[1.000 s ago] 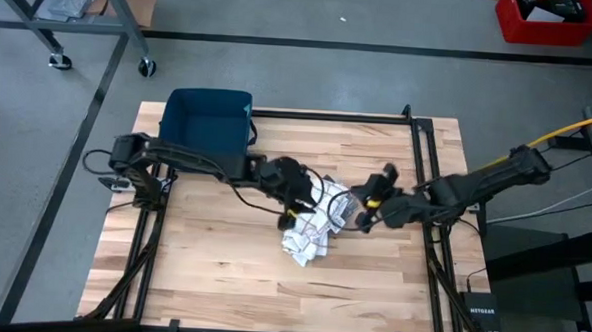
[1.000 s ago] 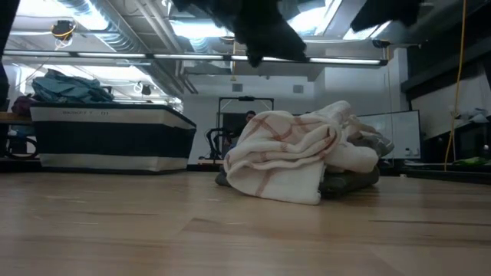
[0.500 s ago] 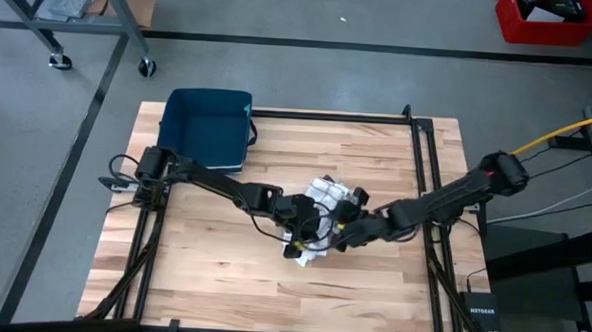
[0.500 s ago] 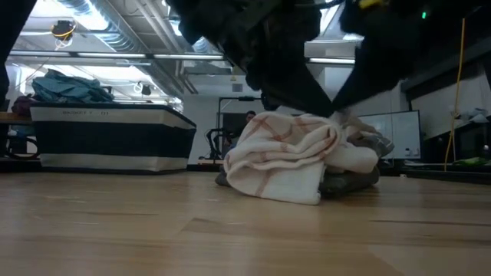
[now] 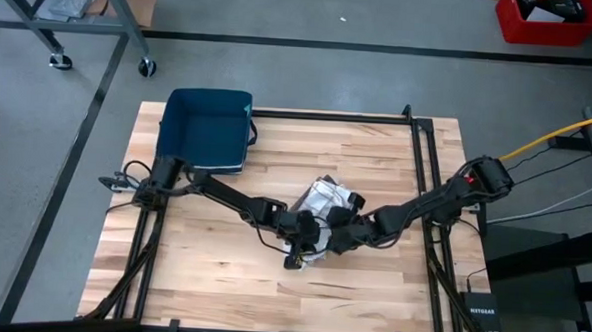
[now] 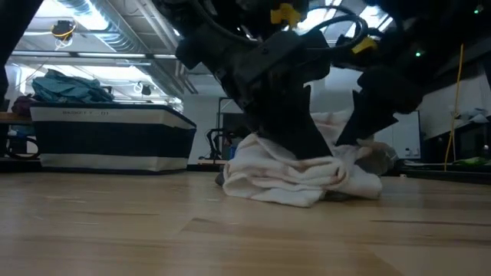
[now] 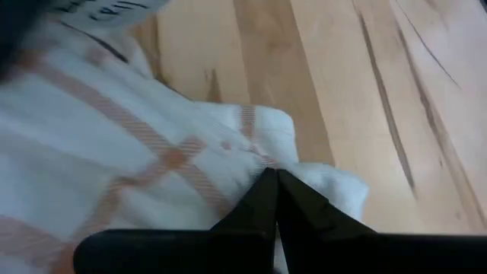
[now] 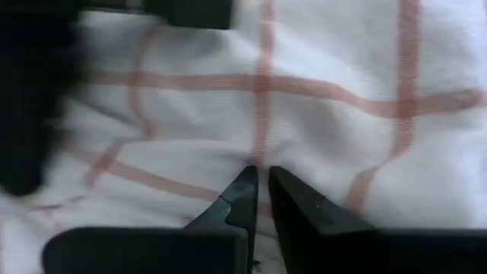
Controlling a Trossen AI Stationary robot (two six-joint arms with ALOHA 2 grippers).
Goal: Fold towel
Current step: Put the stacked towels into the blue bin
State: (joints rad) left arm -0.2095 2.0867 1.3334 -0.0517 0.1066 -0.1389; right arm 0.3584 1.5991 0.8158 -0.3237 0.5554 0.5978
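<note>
Both my grippers down on the crumpled towel (image 5: 319, 209), table (image 5: 377, 150) centre.
My left gripper (image 7: 275, 176) has its fingers together, pinching a towel edge; wrist view shows this, high view hides it. My right gripper (image 8: 259, 176) is nearly closed on a fold of checked cloth. High view shows the blue bin (image 5: 205, 130) at 10 o'clock.
</note>
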